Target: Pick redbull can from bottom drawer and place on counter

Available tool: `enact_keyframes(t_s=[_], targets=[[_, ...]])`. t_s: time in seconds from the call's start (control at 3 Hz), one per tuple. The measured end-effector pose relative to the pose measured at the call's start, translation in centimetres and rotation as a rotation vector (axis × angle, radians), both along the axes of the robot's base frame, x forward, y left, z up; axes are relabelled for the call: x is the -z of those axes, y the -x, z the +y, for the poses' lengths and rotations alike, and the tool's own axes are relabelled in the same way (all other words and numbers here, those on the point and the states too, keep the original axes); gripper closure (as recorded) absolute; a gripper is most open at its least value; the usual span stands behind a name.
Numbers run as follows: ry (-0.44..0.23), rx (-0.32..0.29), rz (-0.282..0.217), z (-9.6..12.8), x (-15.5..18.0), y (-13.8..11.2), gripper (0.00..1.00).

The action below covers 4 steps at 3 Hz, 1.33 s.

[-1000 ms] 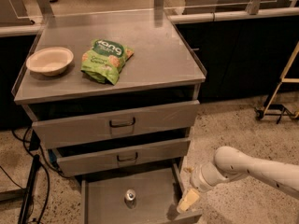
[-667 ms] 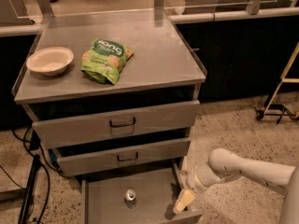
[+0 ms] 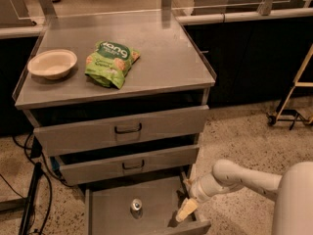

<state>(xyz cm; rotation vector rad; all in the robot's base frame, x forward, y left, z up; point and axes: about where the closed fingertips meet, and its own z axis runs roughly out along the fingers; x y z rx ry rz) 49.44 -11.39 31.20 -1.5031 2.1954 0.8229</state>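
can: redbull can stands upright on the floor of the bottom drawer, about mid-width. I see its silver top from above. Nothing is touching it.
drawer: the bottom drawer is pulled out and the can is the only thing I see in it. The middle drawer overhangs its back part, and the can sits forward of that overhang.
gripper: gripper is low at the drawer's right side, near the right wall and front corner. It is to the right of the can and clearly apart from it.
gripper state: I can't tell how far open it is from this view. It has hold of nothing, since the can stands free.
arm: arm comes in from the right, outside the cabinet, angled down into the drawer.
step: my read is approach and pre-grasp. The can isn't grasped yet, and lift and place are not started.
next move: I'd shift the gripper left across the drawer floor to centre on the can, then close on its side. It needs to stay low enough to clear the middle drawer front, and a sideways bump could tip a slim can.
after that: lift straight up and out past both upper drawer fronts to the counter.
counter: green snack bag and a bowl sit on the left half. The right half looks like the drop spot to me.
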Motion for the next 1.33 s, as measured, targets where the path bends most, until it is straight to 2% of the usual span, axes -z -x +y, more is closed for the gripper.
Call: enact_keyframes(t_s=[0.33,0.67,1.0,1.33], targets=[[-0.047,0.026,0.026,1.0,2.5,0.3,0.0],[-0.113,0.053,0.012,2.7,5.2,-1.1,0.0],[-0.155,0.06,0.005,4.1,7.6,-1.2,0.0],[-0.163,0.062,0.006,4.3,8.2,-1.1,0.0]])
